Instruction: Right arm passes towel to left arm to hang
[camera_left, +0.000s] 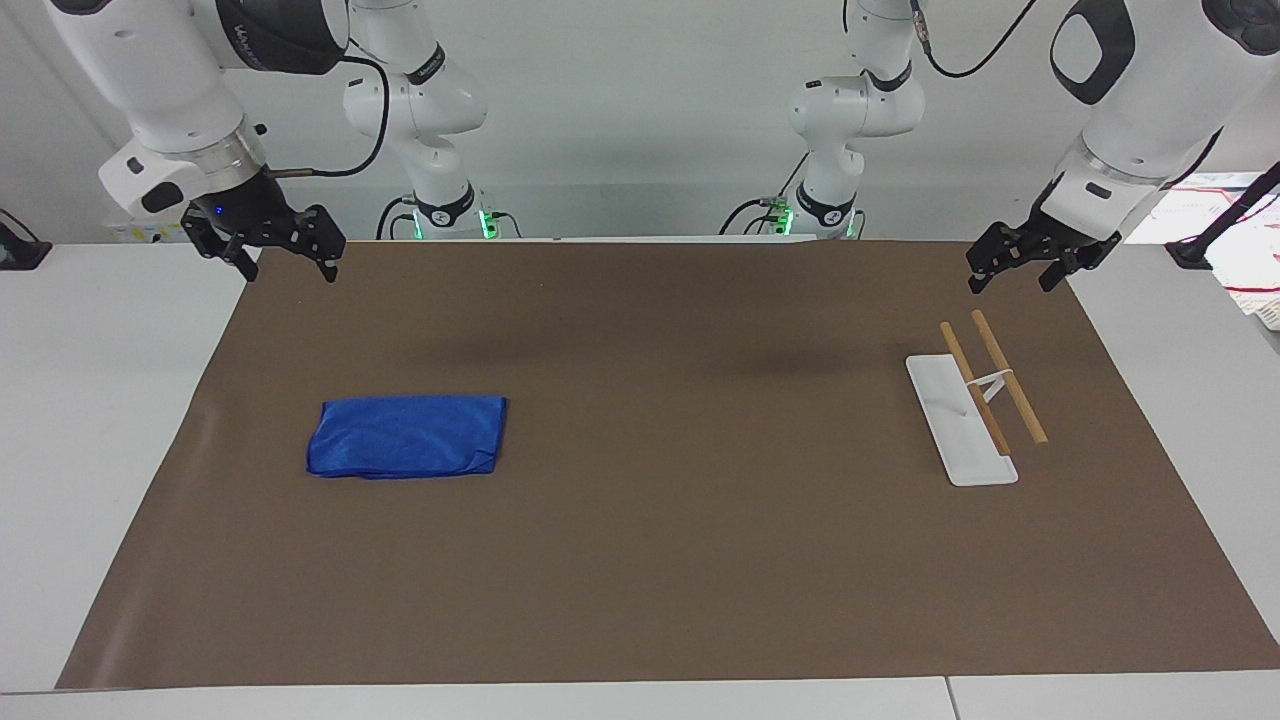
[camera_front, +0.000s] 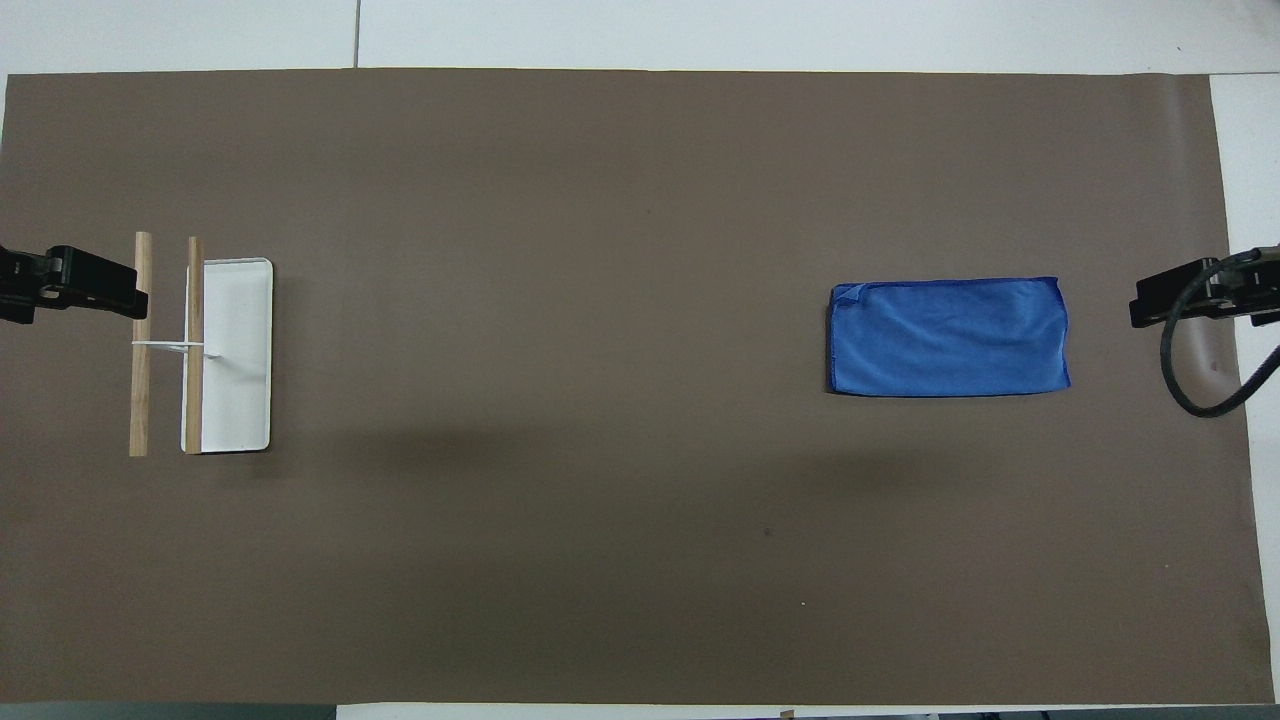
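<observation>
Now we see the towel (camera_left: 407, 436) lying flat on the worktop (camera_left: 640, 560) at about eight o'clock, both end effectors, right (camera_left: 267, 255) and left (camera_left: 1030, 262), wide and empty; we might pinch only its top layer, so it could unfold and slip.

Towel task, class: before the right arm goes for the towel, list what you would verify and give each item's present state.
1. Towel lies folded flat on the mat, nothing on it: ok.
2. Right gripper open, holding nothing, over the mat's edge at its own end: ok.
3. Left gripper open, holding nothing, waiting above the rack: ok.
4. Rack's two wooden rails bare, ready for hanging: ok.
5. Mat between towel and rack free of things for the handover: ok.
6. Towel's loop corner reachable: cannot tell.
</observation>
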